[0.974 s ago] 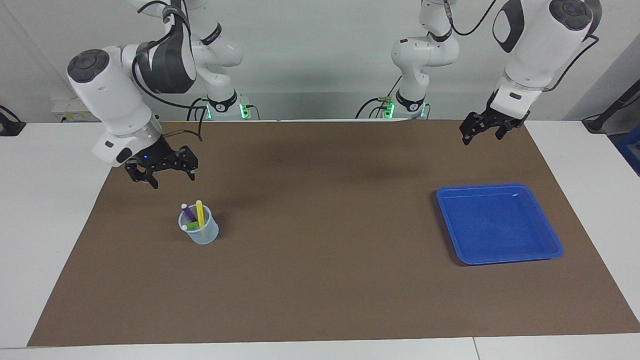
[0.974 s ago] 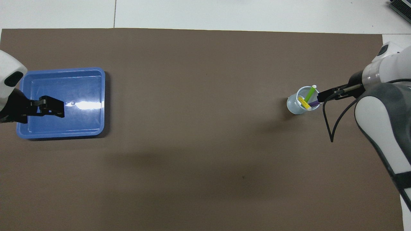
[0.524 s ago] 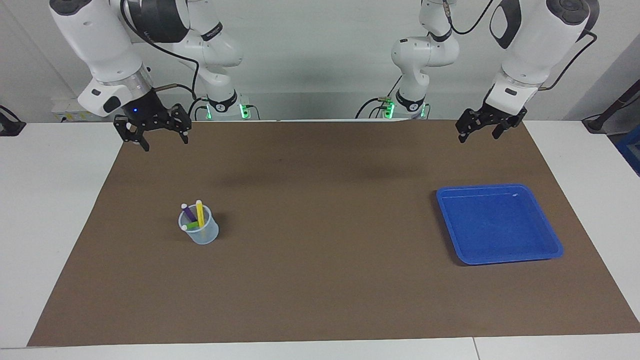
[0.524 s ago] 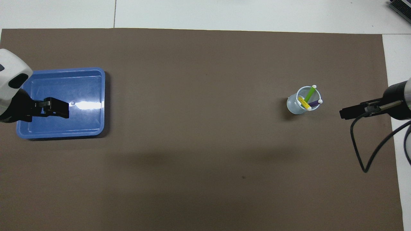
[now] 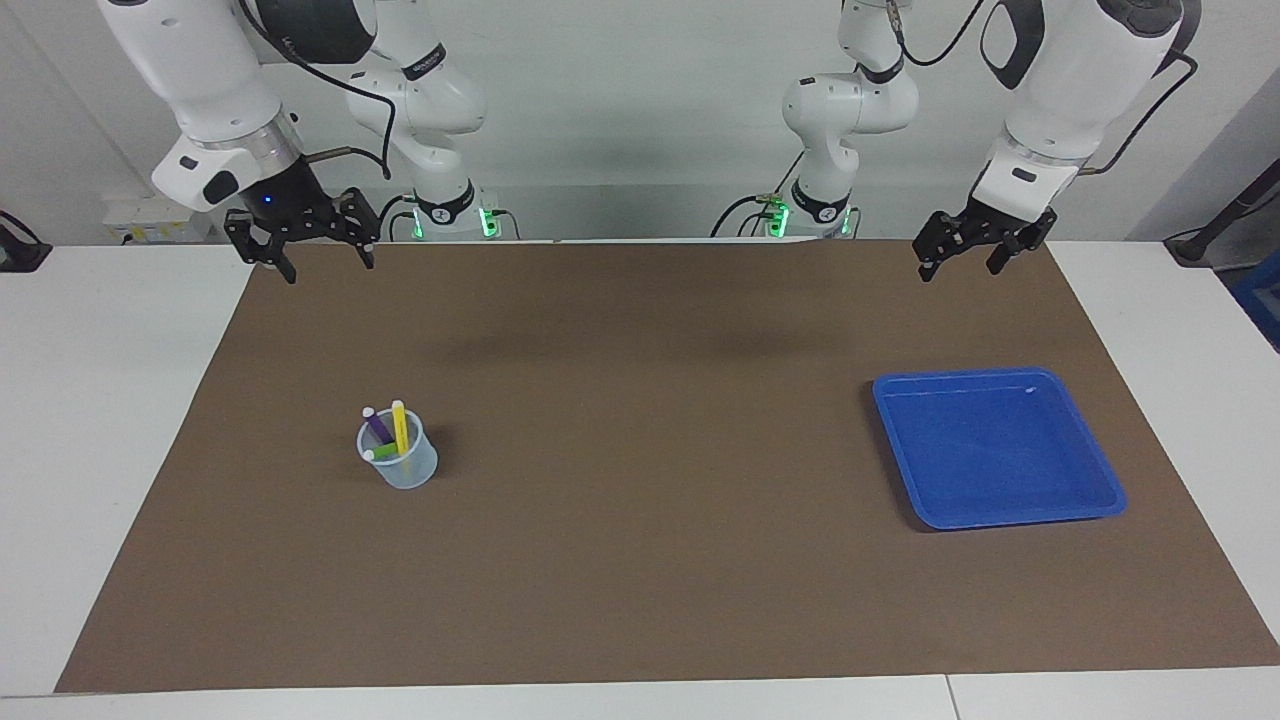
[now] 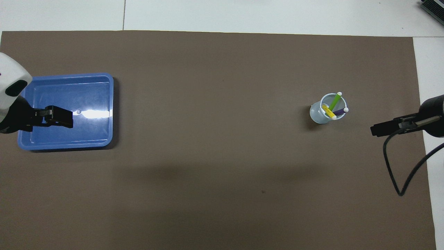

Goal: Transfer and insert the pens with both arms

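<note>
1. Facing view shows the right gripper raised high with fingers spread and empty. A second ago it hung lower, but still well above the cup; now it sits well apart from the cup, high above the mat on the cup's side.
2. All three pens, yellow, purple and green, stand inside the cup (caps upward), unmoved across the frames.
3. My judgement: insertion looks complete, and the arm is retreating to rest.
4. The left gripper hangs well apart from the cup, fingers parted and empty, near the blue tray; it has shifted only slightly and waits.
</note>
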